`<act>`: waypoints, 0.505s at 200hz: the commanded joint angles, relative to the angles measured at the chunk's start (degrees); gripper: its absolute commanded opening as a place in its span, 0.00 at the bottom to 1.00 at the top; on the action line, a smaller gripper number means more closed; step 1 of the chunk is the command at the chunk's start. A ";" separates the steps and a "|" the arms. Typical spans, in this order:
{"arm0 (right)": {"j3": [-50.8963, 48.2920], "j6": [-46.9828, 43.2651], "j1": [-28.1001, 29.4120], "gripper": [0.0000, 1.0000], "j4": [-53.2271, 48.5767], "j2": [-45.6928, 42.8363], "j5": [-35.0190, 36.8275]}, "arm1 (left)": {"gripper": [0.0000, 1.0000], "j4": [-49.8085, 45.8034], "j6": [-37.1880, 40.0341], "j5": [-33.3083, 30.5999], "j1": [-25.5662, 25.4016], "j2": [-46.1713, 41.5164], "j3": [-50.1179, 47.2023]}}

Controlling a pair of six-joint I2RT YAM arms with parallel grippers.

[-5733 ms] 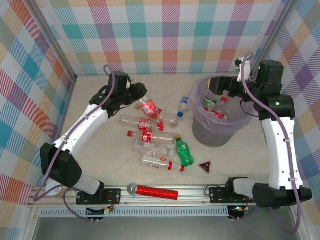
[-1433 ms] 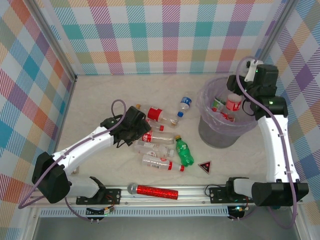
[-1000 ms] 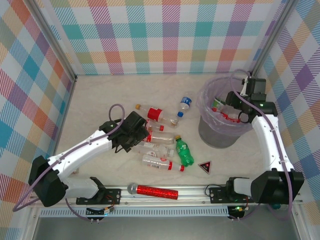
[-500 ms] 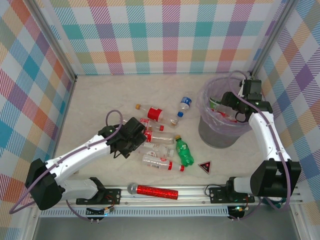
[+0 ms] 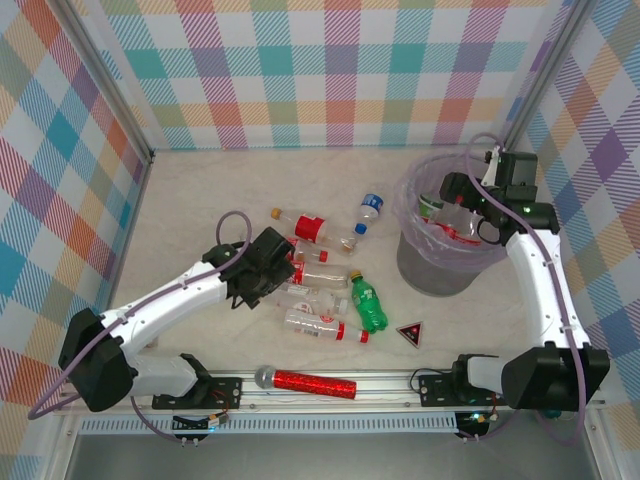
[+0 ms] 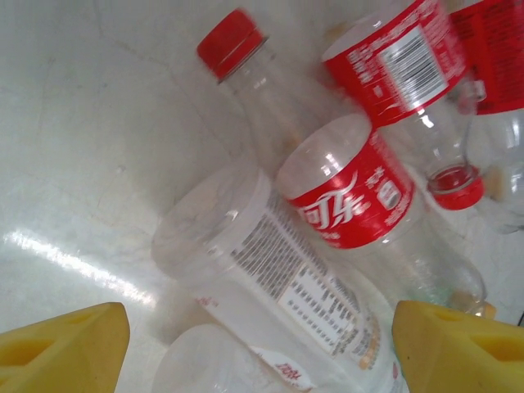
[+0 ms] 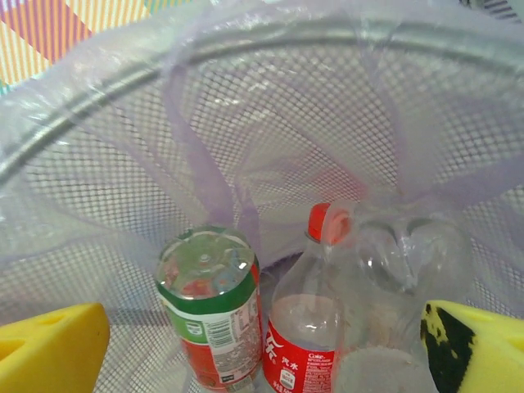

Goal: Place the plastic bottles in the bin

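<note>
Several plastic bottles lie in a heap at mid-table: a red-labelled one (image 5: 311, 228), a blue-capped one (image 5: 370, 207), a green one (image 5: 368, 303) and clear ones (image 5: 318, 325). My left gripper (image 5: 276, 266) hovers low over the heap's left side, open. In the left wrist view its yellow fingertips (image 6: 67, 348) straddle a clear white-labelled bottle (image 6: 304, 288) without touching it, beside a red-labelled bottle (image 6: 352, 201). My right gripper (image 5: 456, 194) is open above the bin (image 5: 428, 272). Inside the bin's mesh wall (image 7: 246, 123) rest a green-and-red labelled bottle (image 7: 213, 315), a red-capped bottle (image 7: 304, 327) and a clear one (image 7: 405, 262).
A red glittery microphone (image 5: 305, 382) lies along the front rail. A small dark triangle (image 5: 409, 333) sits near the bin's front. Checked walls close in the back and both sides. Bare tabletop stretches left of the heap.
My right gripper has opened over the bin and the bottle it carried now lies inside. My left gripper has moved down over the heap and opened much wider.
</note>
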 commanded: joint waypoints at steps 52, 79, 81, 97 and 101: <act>2.31 -2.05 -0.19 1.00 -2.76 -6.25 -5.10 | 0.86 1.51 20.67 -0.10 7.80 9.90 11.23; 2.03 -2.12 -0.16 1.00 -2.18 -7.98 -8.81 | 0.85 1.64 31.98 -1.62 9.76 17.15 19.34; 2.01 -2.09 -0.20 1.00 -2.23 -8.04 -8.99 | 0.85 1.60 33.10 -1.83 9.85 17.82 20.05; 1.69 -2.04 -0.21 1.00 -2.46 -8.49 -10.16 | 0.82 2.55 45.84 -1.04 9.96 22.51 25.63; 1.53 -1.99 -0.16 1.00 -2.53 -8.61 -10.25 | 0.82 3.02 49.60 -0.18 9.96 23.55 26.81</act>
